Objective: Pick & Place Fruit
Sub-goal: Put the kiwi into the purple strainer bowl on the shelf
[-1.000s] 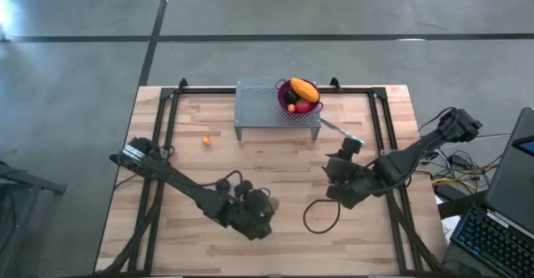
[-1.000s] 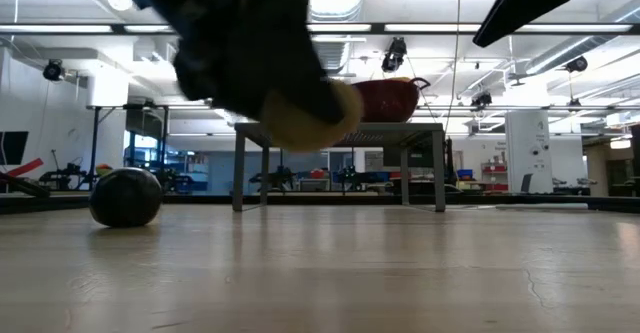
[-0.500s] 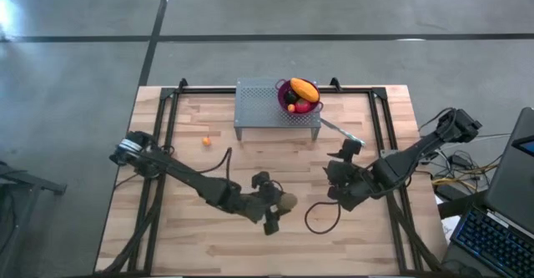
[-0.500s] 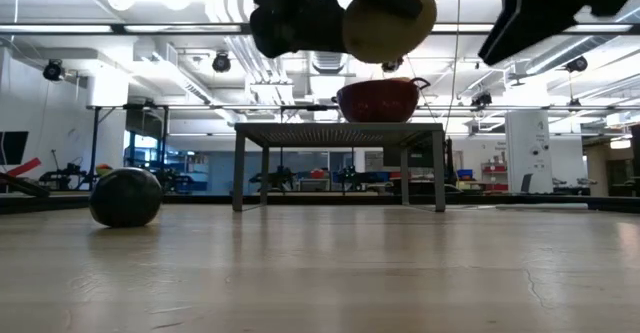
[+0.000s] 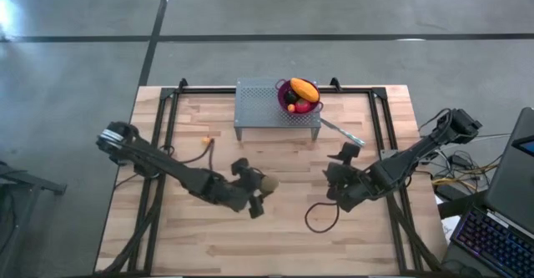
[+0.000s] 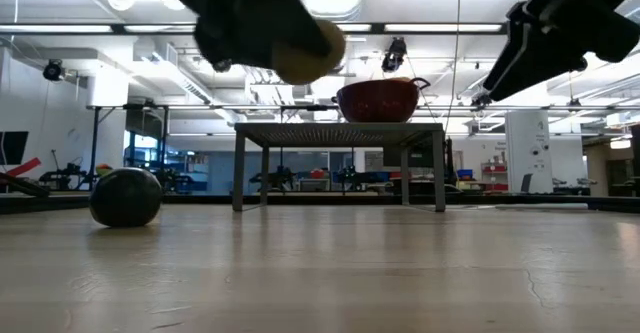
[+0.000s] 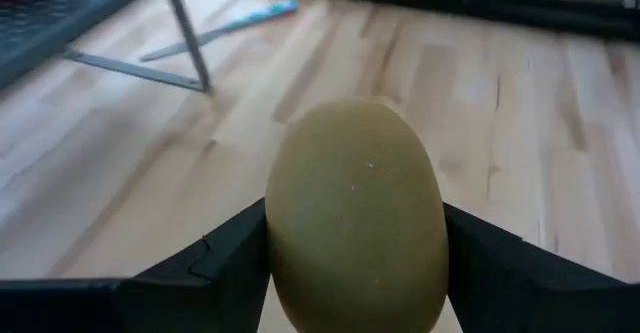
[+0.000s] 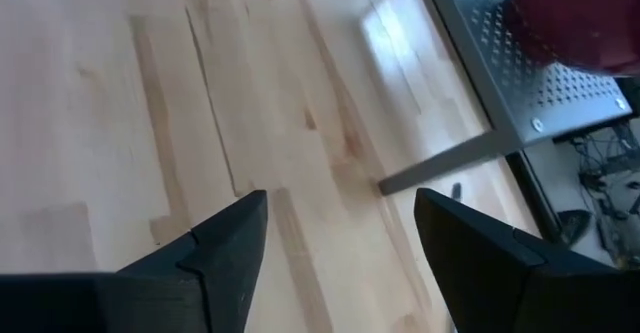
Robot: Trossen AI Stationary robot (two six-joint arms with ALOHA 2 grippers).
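The wooden table [image 5: 275,228] carries a grey perforated metal stand [image 5: 277,109] at its far edge, with a purple bowl [image 5: 286,100] on the stand's right end holding an elongated orange fruit [image 5: 304,89] and smaller red and dark pieces. The left gripper [image 5: 260,191] hangs above mid-table, its fingers clamped on a brown-green kiwi [image 7: 355,213]. The right gripper [image 5: 335,171] waits nearby to the right, fingers spread wide over bare wood. A small orange ball [image 5: 206,141] lies left of the stand; a dark round fruit [image 6: 126,197] sits on the tabletop.
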